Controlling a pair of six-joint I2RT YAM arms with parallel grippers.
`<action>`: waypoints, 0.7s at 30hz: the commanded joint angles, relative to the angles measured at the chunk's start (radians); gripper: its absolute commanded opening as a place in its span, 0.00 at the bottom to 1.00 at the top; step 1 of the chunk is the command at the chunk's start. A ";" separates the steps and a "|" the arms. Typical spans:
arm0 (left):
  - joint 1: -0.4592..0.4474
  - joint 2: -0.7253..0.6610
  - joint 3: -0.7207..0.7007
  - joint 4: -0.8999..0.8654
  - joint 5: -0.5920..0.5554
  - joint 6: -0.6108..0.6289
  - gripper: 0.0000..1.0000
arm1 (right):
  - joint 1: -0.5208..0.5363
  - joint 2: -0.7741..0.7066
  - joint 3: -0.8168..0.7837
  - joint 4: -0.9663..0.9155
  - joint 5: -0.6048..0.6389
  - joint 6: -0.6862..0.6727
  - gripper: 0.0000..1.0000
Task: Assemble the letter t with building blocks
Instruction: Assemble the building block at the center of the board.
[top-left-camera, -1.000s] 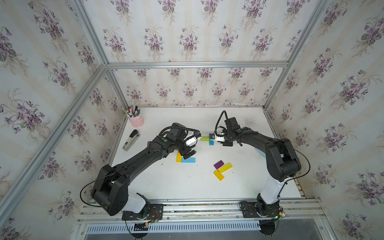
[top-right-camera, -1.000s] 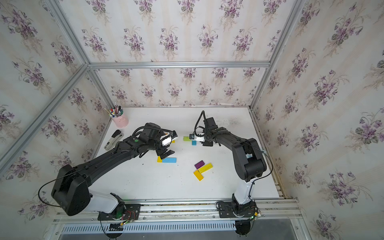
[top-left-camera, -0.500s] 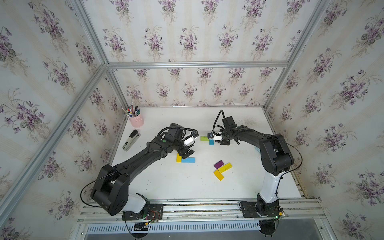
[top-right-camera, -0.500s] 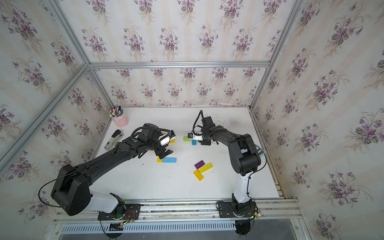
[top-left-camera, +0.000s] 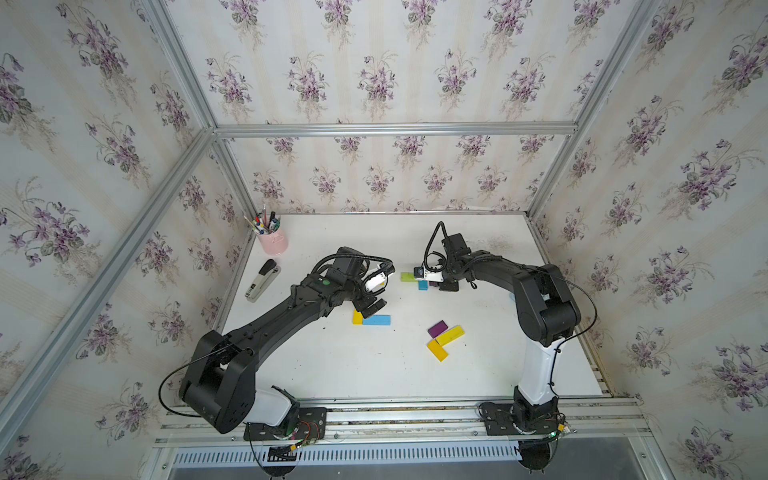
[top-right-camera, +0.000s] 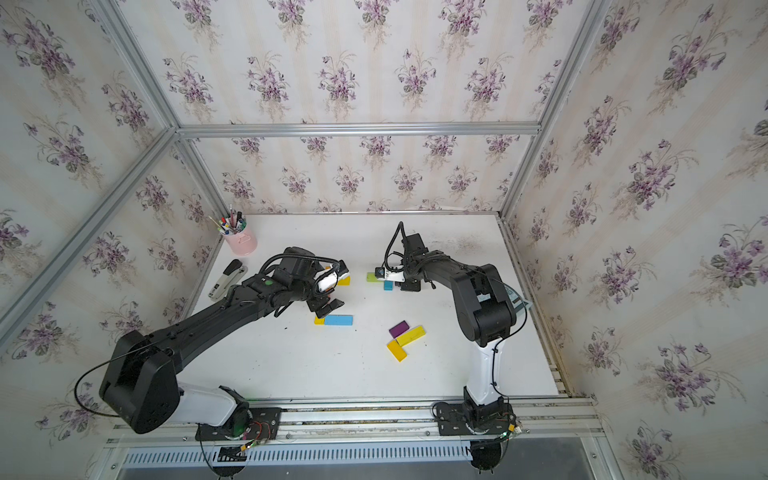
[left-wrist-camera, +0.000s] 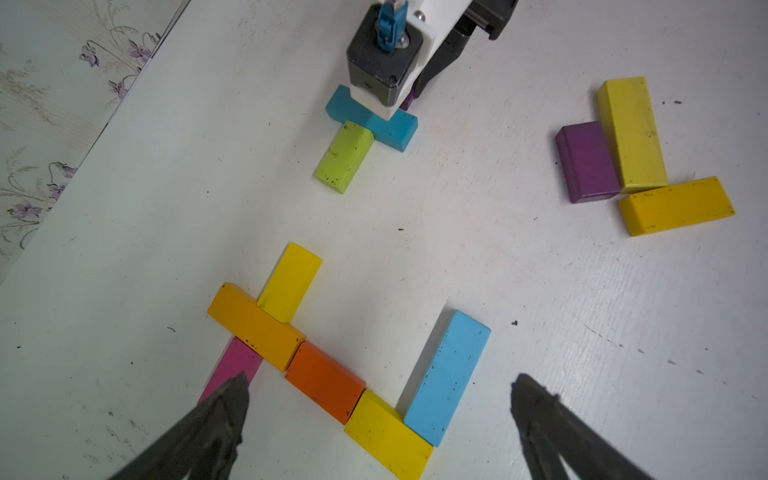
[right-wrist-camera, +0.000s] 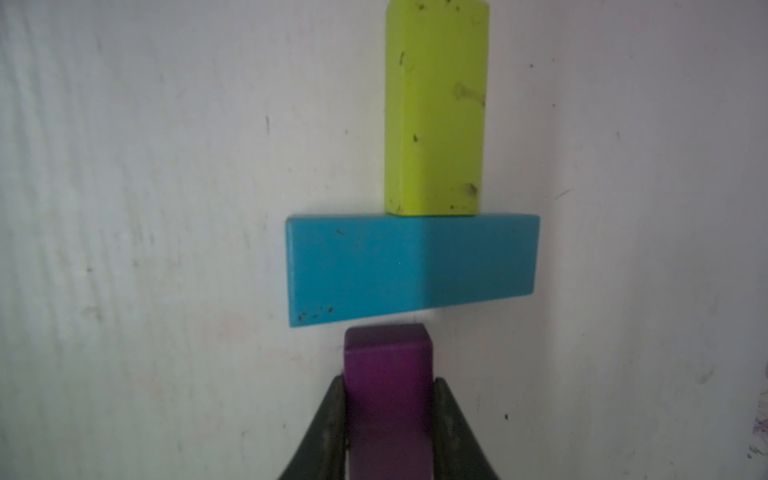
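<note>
My right gripper (right-wrist-camera: 388, 380) is shut on a purple block (right-wrist-camera: 386, 353). The block's free end points at the long side of a teal block (right-wrist-camera: 411, 266), with a thin gap between them. A lime block (right-wrist-camera: 436, 108) butts against the teal one's far side. In both top views this group lies at mid-table: lime (top-left-camera: 407, 276), teal (top-right-camera: 388, 285). My left gripper (left-wrist-camera: 378, 386) hangs open over a joined group: magenta (left-wrist-camera: 237, 365), amber (left-wrist-camera: 255, 326), yellow (left-wrist-camera: 289, 281), orange (left-wrist-camera: 325, 380), yellow (left-wrist-camera: 388, 436) and light blue (left-wrist-camera: 446, 376) blocks.
A loose cluster of purple (top-left-camera: 437, 328), yellow (top-left-camera: 450, 335) and amber (top-left-camera: 437, 350) blocks lies in front of the right arm. A stapler (top-left-camera: 262, 280) and a pink pen cup (top-left-camera: 273, 241) stand at the table's far left edge.
The right arm's elbow has swung inward and its gripper, holding the purple block, has edged slightly left toward the teal block. The left arm has hardly moved.
</note>
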 joint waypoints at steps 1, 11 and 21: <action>0.001 0.002 0.001 0.001 0.001 -0.004 1.00 | -0.001 0.015 0.008 -0.012 -0.019 -0.005 0.26; 0.003 0.007 -0.001 -0.007 0.001 -0.004 1.00 | -0.002 0.047 0.038 -0.027 -0.025 0.000 0.26; 0.002 0.025 0.010 -0.019 0.007 -0.002 1.00 | -0.003 0.061 0.046 -0.030 -0.021 0.013 0.32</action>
